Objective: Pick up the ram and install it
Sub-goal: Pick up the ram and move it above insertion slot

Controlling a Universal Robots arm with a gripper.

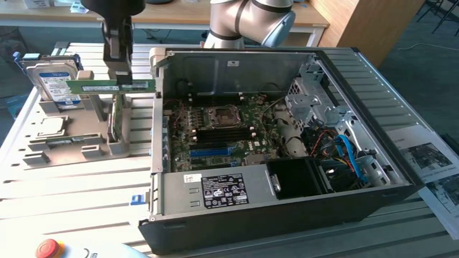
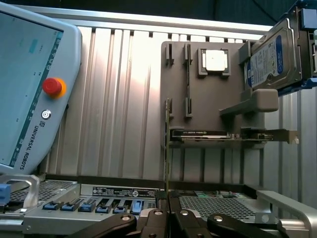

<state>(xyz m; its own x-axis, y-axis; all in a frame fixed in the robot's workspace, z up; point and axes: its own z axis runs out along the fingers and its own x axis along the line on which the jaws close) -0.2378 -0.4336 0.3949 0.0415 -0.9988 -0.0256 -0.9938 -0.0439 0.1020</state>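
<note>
My tool (image 1: 123, 80) is clenched on the ram (image 1: 93, 86), pinching its upper edge near mid-length, so the green stick hangs clear above the grey holding fixture (image 1: 79, 145) on the bench (image 1: 72, 188). Its long axis runs level, across the exterior view from left to right. The open computer case (image 1: 287, 215) sits just beside it on the exterior view's right, and the black memory slots (image 1: 219, 138) on the motherboard (image 1: 251, 115) lie lower and further that way. They appear to run roughly parallel to the stick - I judge little turning is called for. In the wrist view the ram stands edge-on, a thin line straight out from my fingertips.
</note>
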